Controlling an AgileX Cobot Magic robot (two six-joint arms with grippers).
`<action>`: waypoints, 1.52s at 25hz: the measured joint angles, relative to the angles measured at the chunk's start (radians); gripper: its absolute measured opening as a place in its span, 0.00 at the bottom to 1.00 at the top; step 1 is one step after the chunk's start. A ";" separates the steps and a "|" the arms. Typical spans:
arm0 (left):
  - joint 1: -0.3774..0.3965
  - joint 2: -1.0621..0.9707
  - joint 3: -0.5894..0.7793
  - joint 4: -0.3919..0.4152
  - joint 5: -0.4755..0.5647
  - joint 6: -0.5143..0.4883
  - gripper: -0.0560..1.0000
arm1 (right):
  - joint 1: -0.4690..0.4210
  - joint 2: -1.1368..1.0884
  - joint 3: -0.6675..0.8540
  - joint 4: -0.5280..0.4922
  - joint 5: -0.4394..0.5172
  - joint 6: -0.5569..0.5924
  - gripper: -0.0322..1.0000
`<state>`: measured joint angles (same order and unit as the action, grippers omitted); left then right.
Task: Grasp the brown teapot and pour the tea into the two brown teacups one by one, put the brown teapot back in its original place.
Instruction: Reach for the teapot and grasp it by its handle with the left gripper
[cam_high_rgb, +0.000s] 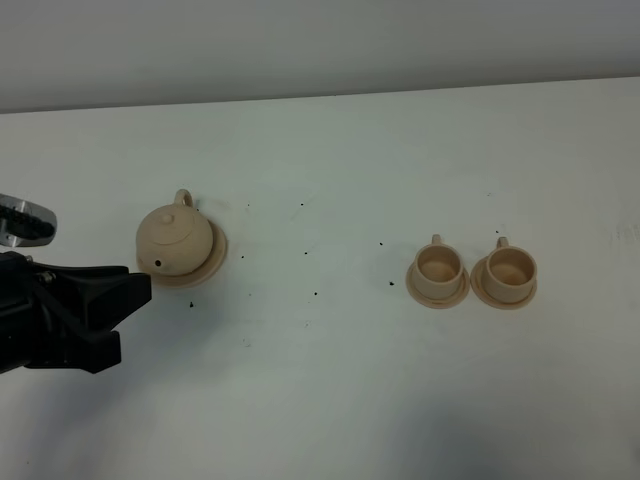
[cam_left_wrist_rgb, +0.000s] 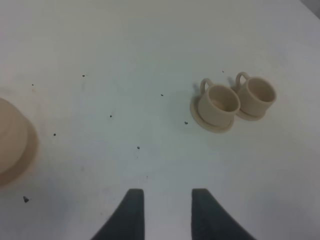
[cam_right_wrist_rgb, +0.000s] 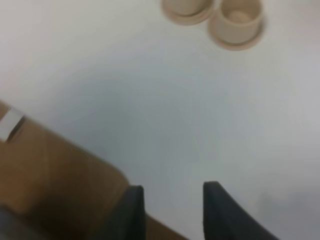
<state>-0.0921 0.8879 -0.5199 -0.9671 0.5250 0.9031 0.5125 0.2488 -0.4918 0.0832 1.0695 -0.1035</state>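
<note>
One left gripper (cam_left_wrist_rgb: 167, 200) hovers at the table's (cam_high_rgb: 330, 400) left edge, its two fingers apart with nothing between them. Just beside it, one teapot (cam_high_rgb: 172, 238) sits upright on one dish (cam_high_rgb: 214, 262), lid on, spout turned toward that gripper. Small black specks (cam_high_rgb: 315, 294) dot the table's middle. Right of centre stand two cups, one (cam_high_rgb: 438, 264) beside the other (cam_high_rgb: 509, 266), each on its own saucer (cam_high_rgb: 437, 299). The right gripper (cam_right_wrist_rgb: 173, 192) hangs near a table edge, fingers apart, empty.
</note>
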 joint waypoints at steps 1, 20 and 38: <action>0.000 0.000 0.000 0.000 -0.003 0.000 0.32 | -0.033 -0.011 0.000 0.000 0.000 0.000 0.33; 0.000 0.224 -0.005 -0.073 -0.121 0.061 0.32 | -0.553 -0.255 0.000 0.026 0.000 0.000 0.33; -0.050 0.641 -0.426 -0.038 -0.065 -0.016 0.32 | -0.554 -0.255 0.000 0.036 0.000 0.000 0.33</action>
<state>-0.1419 1.5291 -0.9454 -1.0051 0.4597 0.8870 -0.0418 -0.0066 -0.4918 0.1190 1.0693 -0.1035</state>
